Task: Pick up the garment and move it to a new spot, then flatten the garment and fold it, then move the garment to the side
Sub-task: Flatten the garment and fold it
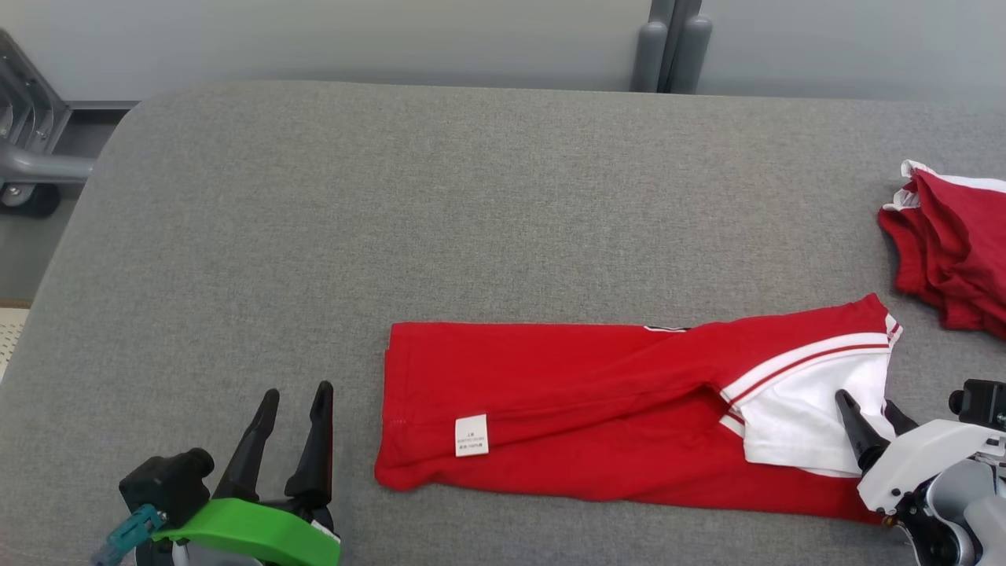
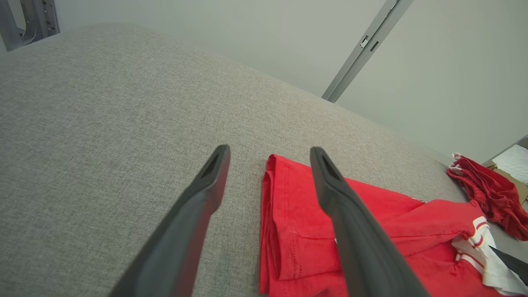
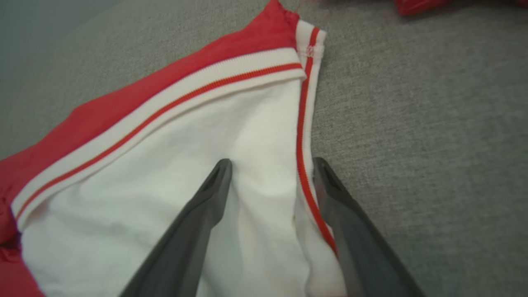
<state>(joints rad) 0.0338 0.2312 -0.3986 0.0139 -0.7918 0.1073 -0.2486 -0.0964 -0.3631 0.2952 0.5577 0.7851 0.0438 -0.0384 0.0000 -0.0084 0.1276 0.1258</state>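
Shirt (image 1: 597, 393) on table (image 1: 393, 196), front-right, already a lengthwise strip; left gripper (image 1: 297, 389) by the hem and right gripper (image 1: 864, 401) over the white sleeve both spread, empty; cross-fold and move aside look pending.

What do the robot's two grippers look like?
Both have two long, dark, tapering fingers with hollowed tips. The left gripper sits on a bright green shell, with a black block and a teal plug beside it. The right gripper has a white shell and a black knob.
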